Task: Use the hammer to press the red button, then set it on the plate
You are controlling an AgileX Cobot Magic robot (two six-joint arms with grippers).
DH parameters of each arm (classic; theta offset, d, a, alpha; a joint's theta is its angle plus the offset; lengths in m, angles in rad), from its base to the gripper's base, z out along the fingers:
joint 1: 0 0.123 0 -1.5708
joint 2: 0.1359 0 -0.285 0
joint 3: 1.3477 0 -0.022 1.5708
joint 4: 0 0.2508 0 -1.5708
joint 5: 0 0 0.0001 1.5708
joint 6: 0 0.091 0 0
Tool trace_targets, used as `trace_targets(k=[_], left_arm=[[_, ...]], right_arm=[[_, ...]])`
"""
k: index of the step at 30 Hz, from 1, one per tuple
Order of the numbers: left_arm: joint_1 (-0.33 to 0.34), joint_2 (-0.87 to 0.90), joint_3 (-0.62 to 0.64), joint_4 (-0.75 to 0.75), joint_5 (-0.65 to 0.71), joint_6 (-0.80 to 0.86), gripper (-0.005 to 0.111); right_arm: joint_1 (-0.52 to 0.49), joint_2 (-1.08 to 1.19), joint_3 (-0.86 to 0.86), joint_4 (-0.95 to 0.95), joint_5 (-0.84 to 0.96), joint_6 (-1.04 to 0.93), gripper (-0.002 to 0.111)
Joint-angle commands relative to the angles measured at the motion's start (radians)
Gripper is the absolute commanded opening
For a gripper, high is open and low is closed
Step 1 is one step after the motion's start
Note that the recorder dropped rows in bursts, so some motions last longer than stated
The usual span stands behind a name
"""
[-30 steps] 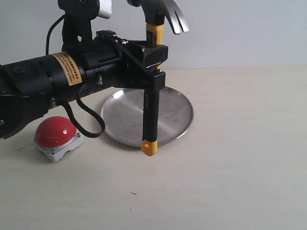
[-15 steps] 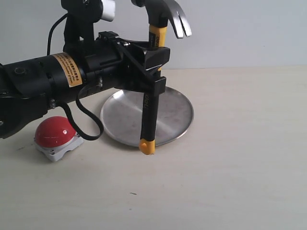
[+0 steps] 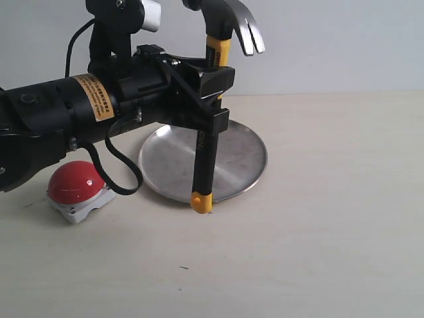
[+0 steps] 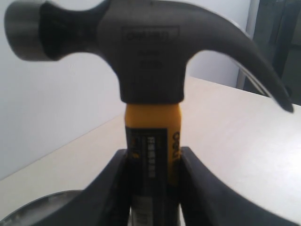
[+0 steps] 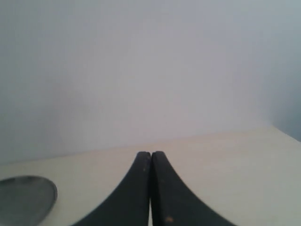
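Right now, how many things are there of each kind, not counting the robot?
Hammer: 1
Red button: 1
Plate: 1
Total: 3

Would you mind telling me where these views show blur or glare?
Exterior view: sharp, evenly lit, small highlight on the red button, soft sheen on the plate. Left wrist view: the hammer looms close, slightly soft. Right wrist view: the shut right tool is blurred.
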Motion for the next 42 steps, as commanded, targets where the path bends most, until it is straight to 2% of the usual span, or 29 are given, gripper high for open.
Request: trace_targets(k=[1,4,5,6,8,10,14,17,21,24,28,32,36,39,42], left_arm=[[-0.002,-0.01,-0.016,-0.009,-0.062,0.005,0.0],[-0.002,-0.01,-0.016,-0.009,-0.062,0.005,0.0],[-0.002,-0.01,-0.016,-0.009,-0.062,0.005,0.0],[-0.002,-0.01,-0.016,-0.009,-0.062,0.005,0.0],[-0.002,-0.01,-0.016,-0.009,-0.06,0.005,0.0],[-0.002,-0.01,-0.016,-0.009,-0.06,0.005,0.0],[-0.002,-0.01,-0.016,-0.009,-0.06,0.005,0.0],[-0.002,-0.01,-0.016,-0.009,-0.06,0.005,0.0],[-0.002,-0.01,-0.016,-0.009,-0.06,0.005,0.0],[-0.002,-0.01,-0.016,-0.009,-0.06,0.005,0.0],[-0.002,-0.01,-0.016,-0.009,-0.061,-0.002,0.0],[-0.002,-0.01,-0.016,-0.014,-0.061,-0.006,0.0],[-0.002,-0.01,-0.016,-0.054,-0.075,-0.008,0.0],[-0.002,-0.01,-0.016,-0.071,-0.092,-0.009,0.0],[-0.002,-0.01,-0.016,-0.071,-0.092,-0.011,0.0]], right_arm=[[-0.008,-0.005,0.004,0.033,-0.158,0.055,0.0],[-0.008,-0.005,0.004,0.144,-0.296,0.211,0.0],[-0.008,-0.005,0.004,0.184,-0.407,0.298,0.0],[-0.008,-0.005,0.004,0.184,-0.421,0.304,0.0],[-0.008,-0.001,-0.081,0.159,-0.352,0.241,0.0],[-0.008,0.096,-0.181,0.117,-0.241,0.16,0.0],[0.001,0.471,-0.35,0.091,0.033,0.161,0.0],[0.131,0.789,-0.386,0.091,0.076,0.088,0.0],[0.429,1.106,-0.394,0.08,-0.09,-0.121,0.0],[0.552,1.207,-0.394,0.081,-0.252,-0.185,0.0],[0.626,1.263,-0.392,0.081,-0.427,-0.092,0.0],[0.679,1.298,-0.392,0.075,-0.515,-0.056,0.0],[0.722,1.311,-0.347,-0.047,-0.637,-0.007,0.0],[0.729,1.311,-0.303,-0.192,-0.773,0.075,0.006],[0.729,1.311,-0.297,-0.215,-0.782,0.124,0.015]])
